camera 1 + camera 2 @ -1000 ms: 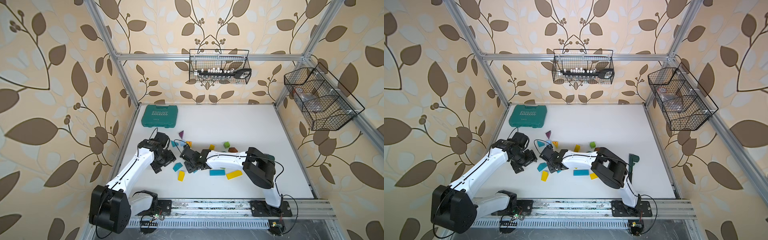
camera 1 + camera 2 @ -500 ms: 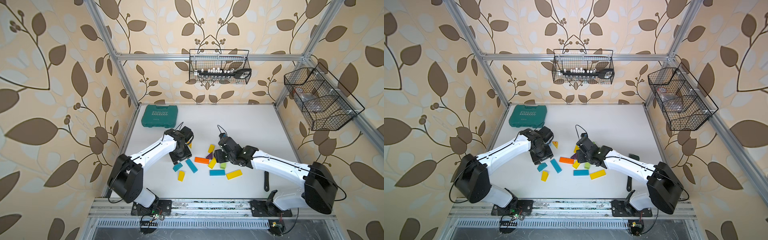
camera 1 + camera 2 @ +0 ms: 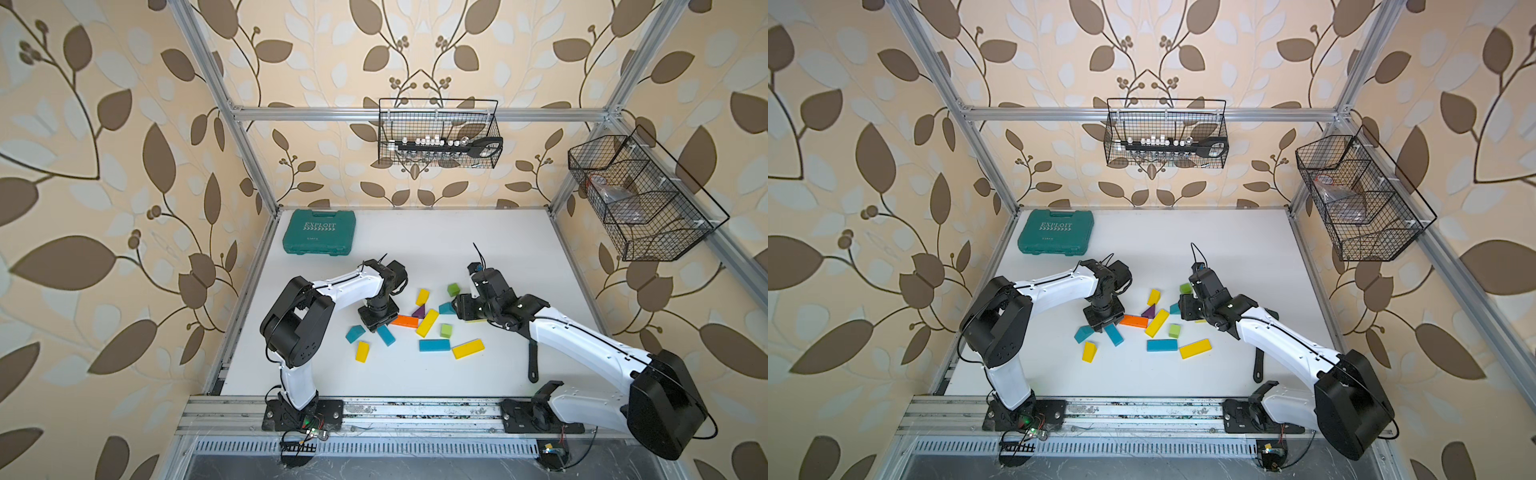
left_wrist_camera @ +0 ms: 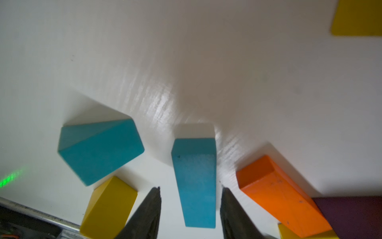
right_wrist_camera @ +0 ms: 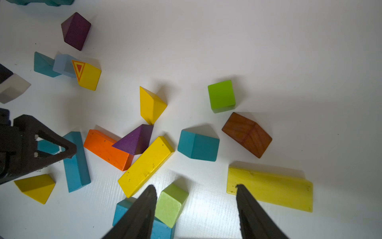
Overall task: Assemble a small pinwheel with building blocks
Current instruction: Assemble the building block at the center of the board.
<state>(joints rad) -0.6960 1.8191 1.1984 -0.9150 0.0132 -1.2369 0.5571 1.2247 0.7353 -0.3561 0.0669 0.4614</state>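
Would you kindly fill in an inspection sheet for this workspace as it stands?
Surface: white tabletop, no spills seen.
Job's things: building blocks scattered mid-table, among them an orange bar and a purple wedge; no pinwheel formed.
Clutter: teal tool case at the far corner; wrench partly under the right arm.
Grippers: left gripper open, jaws either side of a teal bar, narrow gaps showing; right gripper open, holding nothing.
Cables: black leads loop at both wrists; loose wires hang at the front edge.
Surroundings: leaf-patterned walls, aluminium frame, two wire baskets.
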